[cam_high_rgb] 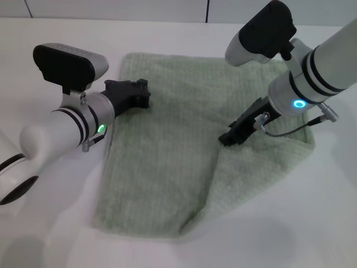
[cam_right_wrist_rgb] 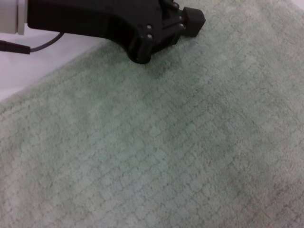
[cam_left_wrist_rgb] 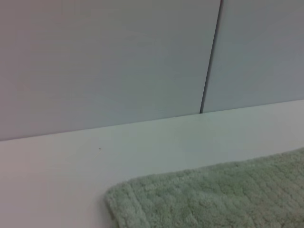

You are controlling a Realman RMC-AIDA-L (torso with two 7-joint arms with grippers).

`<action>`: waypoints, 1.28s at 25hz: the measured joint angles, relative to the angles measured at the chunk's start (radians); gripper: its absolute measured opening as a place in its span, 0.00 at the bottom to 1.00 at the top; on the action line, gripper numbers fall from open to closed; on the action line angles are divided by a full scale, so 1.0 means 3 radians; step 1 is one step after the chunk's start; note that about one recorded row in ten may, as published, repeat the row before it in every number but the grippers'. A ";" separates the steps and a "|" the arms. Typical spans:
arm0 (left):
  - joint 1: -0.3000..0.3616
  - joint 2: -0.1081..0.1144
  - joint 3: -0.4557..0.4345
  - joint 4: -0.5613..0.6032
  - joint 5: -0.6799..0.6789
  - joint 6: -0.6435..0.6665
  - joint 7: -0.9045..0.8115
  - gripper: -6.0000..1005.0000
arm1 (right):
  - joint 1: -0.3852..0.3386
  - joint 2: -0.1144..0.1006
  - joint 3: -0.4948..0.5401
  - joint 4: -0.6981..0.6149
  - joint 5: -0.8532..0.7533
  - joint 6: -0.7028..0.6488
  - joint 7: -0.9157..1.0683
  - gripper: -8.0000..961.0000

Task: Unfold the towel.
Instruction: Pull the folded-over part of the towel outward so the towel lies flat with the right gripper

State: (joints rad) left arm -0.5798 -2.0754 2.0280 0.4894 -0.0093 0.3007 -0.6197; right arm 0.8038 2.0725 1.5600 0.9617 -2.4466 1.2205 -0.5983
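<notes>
The towel (cam_high_rgb: 167, 151) lay on the table (cam_high_rgb: 44, 223) with its right part folded over, the right gripper (cam_high_rgb: 231, 134) at that flap's edge (nearer than the left gripper (cam_high_rgb: 136, 92)); the left gripper was shut, the right about half open.

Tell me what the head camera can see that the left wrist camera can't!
Only the head view shows both arms: the left tool over the towel's far left part, the right tool down on a folded flap at the right side, and the towel's whole shape. Both views show the wall behind, with a dark vertical seam. Both show the pale green towel lying on the white table, including one far corner.
</notes>
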 joint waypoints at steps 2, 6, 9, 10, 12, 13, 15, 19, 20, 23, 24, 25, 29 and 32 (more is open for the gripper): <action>0.0000 0.0000 -0.0001 0.0000 0.0000 0.0000 0.0000 0.00 | 0.0000 0.0000 0.0000 0.0000 0.0000 -0.0001 0.0000 0.42; 0.0000 0.0000 -0.0004 -0.0002 0.0000 0.0000 0.0000 0.00 | 0.0000 0.0000 0.0000 0.0000 0.0000 -0.0003 0.0000 0.31; 0.0000 0.0000 -0.0006 -0.0005 0.0000 0.0000 0.0000 0.00 | 0.0000 0.0000 0.0000 0.0000 -0.0001 -0.0004 0.0000 0.27; 0.0000 0.0000 -0.0006 -0.0005 0.0000 0.0000 0.0000 0.00 | 0.0000 0.0000 0.0000 0.0000 -0.0004 -0.0004 0.0000 0.26; 0.0000 0.0000 -0.0006 -0.0005 0.0000 0.0000 0.0000 0.00 | -0.0002 0.0000 0.0000 0.0000 -0.0014 -0.0012 0.0000 0.24; 0.0000 0.0000 -0.0006 -0.0005 0.0000 0.0000 0.0000 0.00 | -0.0002 0.0000 0.0000 0.0000 -0.0014 -0.0012 0.0000 0.23; 0.0000 0.0000 -0.0006 -0.0005 0.0000 0.0000 0.0000 0.00 | -0.0006 0.0000 0.0000 0.0003 -0.0018 -0.0020 0.0000 0.21; 0.0000 0.0000 -0.0006 -0.0005 0.0000 0.0000 0.0000 0.00 | -0.0014 -0.0001 0.0000 0.0020 -0.0024 -0.0025 0.0000 0.14; 0.0000 0.0000 -0.0006 -0.0005 0.0000 0.0000 0.0000 0.00 | -0.0014 -0.0001 0.0000 0.0020 -0.0024 -0.0025 0.0000 0.12; 0.0000 0.0000 -0.0005 -0.0005 0.0000 0.0000 0.0000 0.00 | -0.0015 -0.0004 0.0000 0.0026 -0.0026 -0.0025 0.0000 0.08; 0.0002 0.0000 -0.0006 -0.0005 0.0000 0.0000 0.0000 0.00 | -0.0016 -0.0005 0.0000 0.0026 -0.0026 -0.0023 0.0000 0.08; 0.0003 0.0000 -0.0005 -0.0005 0.0000 0.0000 0.0000 0.00 | -0.0016 -0.0005 0.0000 0.0026 -0.0026 -0.0023 0.0000 0.07; 0.0005 0.0000 -0.0005 -0.0005 0.0000 0.0000 0.0000 0.00 | -0.0022 -0.0005 0.0000 0.0051 -0.0026 -0.0013 -0.0008 0.07; 0.0005 0.0001 -0.0005 -0.0005 0.0000 0.0000 0.0000 0.00 | -0.0032 -0.0005 0.0000 0.0076 -0.0026 -0.0005 -0.0028 0.07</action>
State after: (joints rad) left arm -0.5783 -2.0752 2.0265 0.4878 -0.0092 0.3006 -0.6197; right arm 0.7941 2.0708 1.5600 0.9844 -2.4543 1.2191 -0.6066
